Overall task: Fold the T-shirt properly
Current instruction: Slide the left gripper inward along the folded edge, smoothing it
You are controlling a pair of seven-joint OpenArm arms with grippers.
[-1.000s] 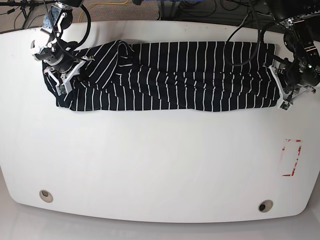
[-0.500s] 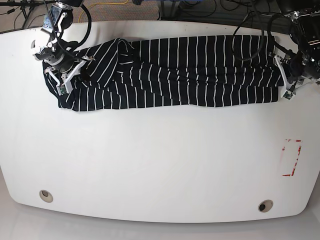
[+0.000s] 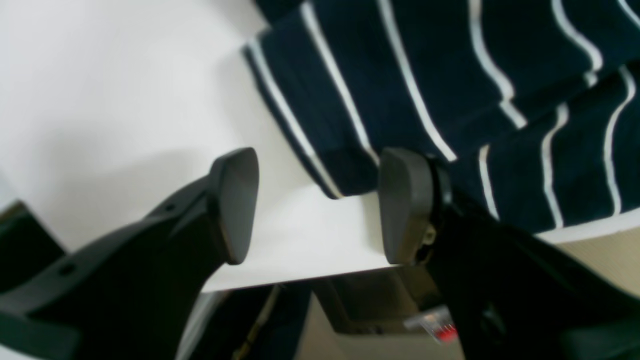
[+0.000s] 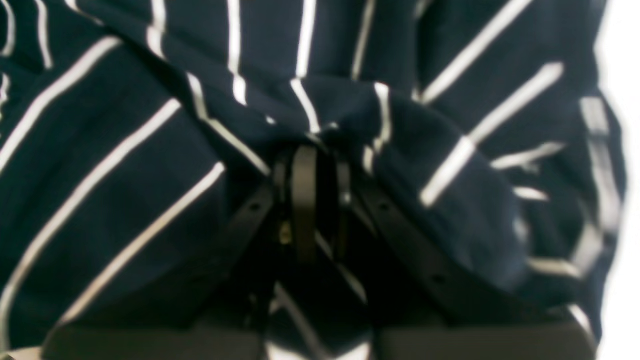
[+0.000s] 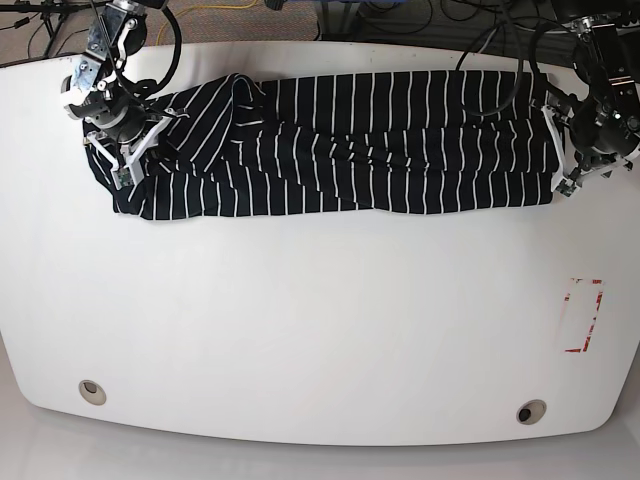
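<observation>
The T-shirt (image 5: 340, 145), dark navy with thin white stripes, lies as a long folded band across the far part of the white table (image 5: 320, 320), reaching nearly from one far corner to the other. At the end of the T-shirt that falls on the left of the base view, the right gripper (image 4: 312, 165) has its jaws pressed together on a bunched fold of the striped cloth, which wraps around both fingers. At the opposite end of the T-shirt, the left gripper (image 3: 315, 205) stands with its jaws well apart and nothing between them; the T-shirt's corner (image 3: 345, 175) lies flat on the table just beyond the gap, close by one pad (image 3: 402, 205). A red-edged marking (image 5: 583, 315) sits on the table nearer than the T-shirt, toward the left gripper's side.
</observation>
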